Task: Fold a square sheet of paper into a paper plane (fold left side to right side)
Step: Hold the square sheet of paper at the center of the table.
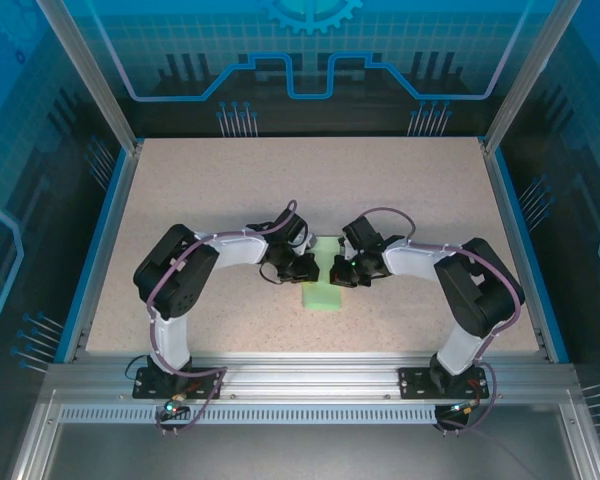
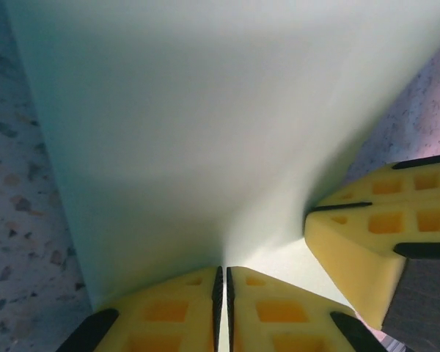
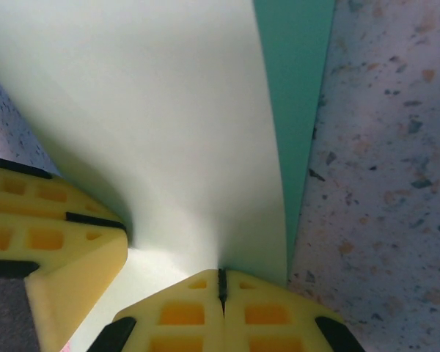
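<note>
The square sheet of paper [image 1: 324,285] lies in the middle of the tabletop [image 1: 230,190] between the two wrists, one layer lifted over a darker green layer beneath. The right fingers [image 3: 268,312] pinch that lifted layer, closed tight, and the left fingers are slightly open, crowded close beside them.

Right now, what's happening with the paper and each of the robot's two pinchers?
square sheet of paper: folded over itself, top layer curved, not pressed flat.
left gripper: slightly open, at the paper's edge.
right gripper: shut, pinching the paper's edge close beside the left one.
</note>
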`<state>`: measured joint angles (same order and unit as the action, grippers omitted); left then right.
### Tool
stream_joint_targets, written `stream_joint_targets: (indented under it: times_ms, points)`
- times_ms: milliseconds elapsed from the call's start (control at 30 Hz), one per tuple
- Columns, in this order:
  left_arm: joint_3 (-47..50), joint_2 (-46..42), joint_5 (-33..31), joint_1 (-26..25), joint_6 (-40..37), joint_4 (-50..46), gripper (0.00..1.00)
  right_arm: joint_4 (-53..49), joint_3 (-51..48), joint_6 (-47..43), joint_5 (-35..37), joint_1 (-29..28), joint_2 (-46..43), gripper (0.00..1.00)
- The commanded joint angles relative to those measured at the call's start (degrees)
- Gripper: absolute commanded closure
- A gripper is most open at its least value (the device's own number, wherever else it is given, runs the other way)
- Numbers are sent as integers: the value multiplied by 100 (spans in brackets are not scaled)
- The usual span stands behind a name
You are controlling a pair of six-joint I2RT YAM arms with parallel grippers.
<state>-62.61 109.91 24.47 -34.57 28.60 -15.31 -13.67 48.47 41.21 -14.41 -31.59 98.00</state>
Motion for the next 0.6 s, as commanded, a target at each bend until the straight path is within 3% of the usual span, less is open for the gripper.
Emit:
stream_joint_targets:
  times_ms: [0,567]
  points:
    - [26,75,-47,-32,110,-200,85,-692,-248,-129,294,-101,229,98]
    - [173,180,-319,-58,126,-366,85,357,123,-245,-350,209,-571,98]
